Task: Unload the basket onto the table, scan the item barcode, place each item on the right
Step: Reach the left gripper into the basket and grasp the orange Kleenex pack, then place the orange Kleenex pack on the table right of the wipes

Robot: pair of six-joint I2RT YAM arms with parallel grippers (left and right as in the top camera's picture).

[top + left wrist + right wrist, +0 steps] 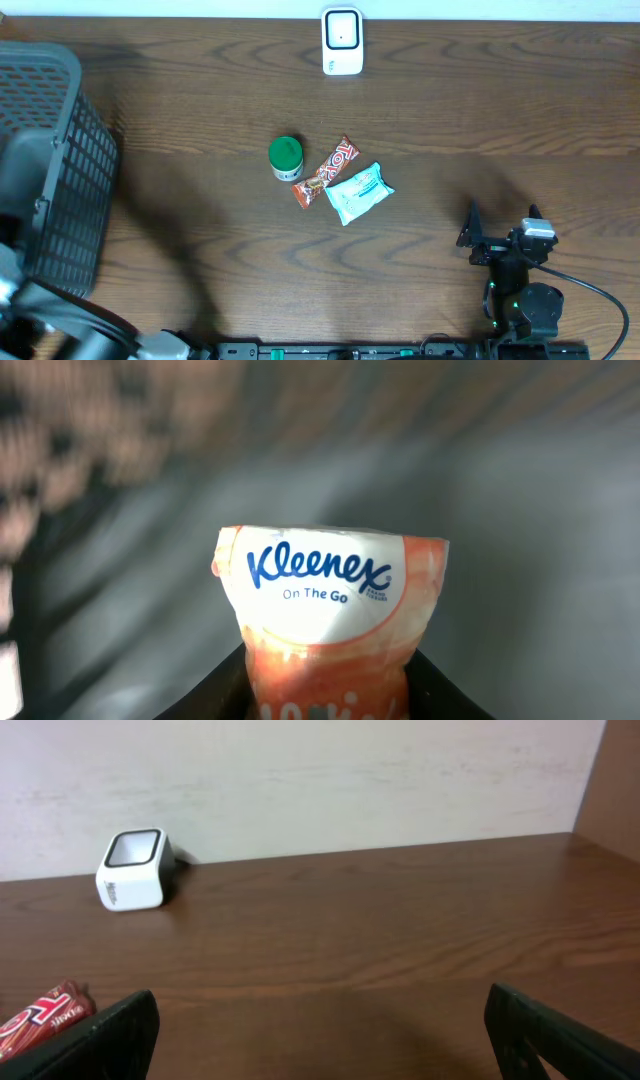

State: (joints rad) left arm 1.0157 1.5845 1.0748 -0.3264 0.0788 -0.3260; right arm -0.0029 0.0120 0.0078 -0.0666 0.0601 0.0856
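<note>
left wrist: kleenex pack (330, 610) btwn left gripper (328, 665) fingers (445, 705); right gripper (320, 1020) spread wide

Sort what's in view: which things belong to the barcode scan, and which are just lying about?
Job: Kleenex pack, pinched in the left gripper; scanner.
Lying about: green-lidded jar, candy bar, blue-white packet, basket.

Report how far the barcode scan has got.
Done: nothing provable. In hand: a Kleenex pack sits between the left fingers, over by the basket; a firm grip isn't clear. Left: carry it to the white scanner and show its barcode.
</note>
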